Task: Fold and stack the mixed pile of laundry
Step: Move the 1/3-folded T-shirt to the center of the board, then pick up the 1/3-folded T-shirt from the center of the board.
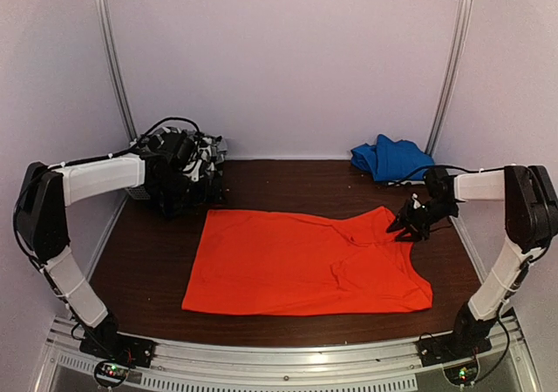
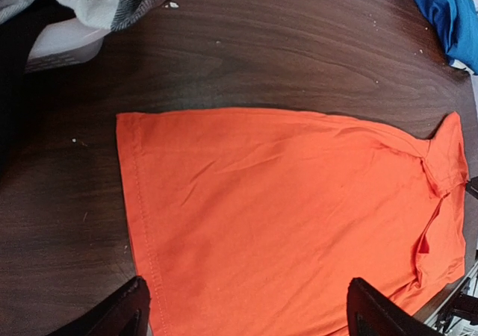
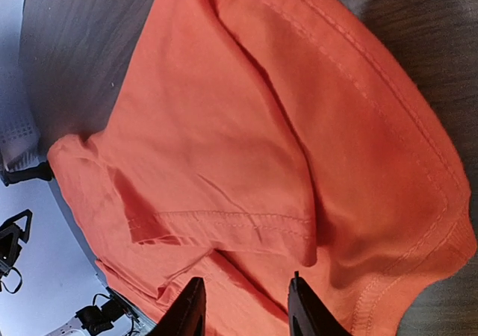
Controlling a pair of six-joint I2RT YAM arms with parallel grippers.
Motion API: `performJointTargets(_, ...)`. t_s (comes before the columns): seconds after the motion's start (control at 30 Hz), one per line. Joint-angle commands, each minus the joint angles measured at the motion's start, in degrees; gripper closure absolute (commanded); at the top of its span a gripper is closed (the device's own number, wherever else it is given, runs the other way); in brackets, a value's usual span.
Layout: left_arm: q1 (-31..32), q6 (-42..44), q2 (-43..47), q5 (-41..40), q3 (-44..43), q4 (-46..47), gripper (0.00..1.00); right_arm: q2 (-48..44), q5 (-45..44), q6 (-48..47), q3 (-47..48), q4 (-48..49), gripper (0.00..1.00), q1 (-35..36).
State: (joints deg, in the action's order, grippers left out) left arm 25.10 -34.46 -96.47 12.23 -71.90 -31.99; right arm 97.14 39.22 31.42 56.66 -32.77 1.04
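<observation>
Centrally, an orange-red shirt lies spread nearly flat on the dark brown table. Its stitched hem faces the left arm's side and its narrower neck end faces the right. There are a few soft creases, and near the right end a fold shows where a hemmed flap is doubled over the body of the cloth. The rest of the laundry is heaped in the far-left corner: a checked garment on top and toward the back, and a black garment slumped in front of it, the two touching and tangled. The heap is apart from the shirt's far-left corner. The left arm reaches toward that heap. In its wrist view the left pincer is released, fingers spread wide with nothing between them. It hangs above the shirt's hem half, and the checked cloth shows at the upper left of that view. The right pincer is low at the shirt's far-right corner. From its wrist view its fingers are parted by a modest gap over the folded flap, with nothing clamped; I cannot tell whether the tips touch the cloth. A crumpled blue cloth sits by the far-right corner, well apart from the shirt.
</observation>
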Motion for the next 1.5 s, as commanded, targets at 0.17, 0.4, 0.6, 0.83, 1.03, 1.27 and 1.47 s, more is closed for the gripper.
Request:
performJointTargets(0.17, -1.4, -1.0, -2.0, -0.1, -2.5, 2.5, 0.08, 2.9, -6.2, -3.8, 3.8, -3.7, 0.64, -0.3)
performJointTargets(0.4, -1.6, -0.3, -4.1, -0.1, -3.3, 2.6, 0.09, 4.4, -8.1, -4.5, 4.3, -4.4, 0.62, -0.3)
performJointTargets(0.6, -1.9, 7.3, -7.0, 0.4, -6.7, 1.3, 0.10, 6.5, -6.1, -4.5, 6.2, -3.1, 0.69, -0.3)
performJointTargets(0.83, -3.1, 19.7, -9.9, -5.3, -12.1, -3.7, 0.12, 7.8, -4.4, -4.2, 7.6, -2.9, 0.75, -0.3)
performJointTargets(1.03, -4.0, 36.7, -14.0, -3.9, -15.2, -4.8, 0.24, 8.6, -3.5, -4.2, 7.8, -3.3, 0.92, -0.3)
performJointTargets(1.27, -4.0, 58.2, -17.8, -2.6, -17.2, -7.4, 0.44, 8.7, -4.4, -4.6, 7.9, -4.5, 1.00, -0.3)
performJointTargets(1.47, -4.5, 63.7, -22.0, -9.2, -19.1, -7.3, 0.56, 8.7, -5.1, -4.9, 7.7, -5.3, 1.00, -0.3)
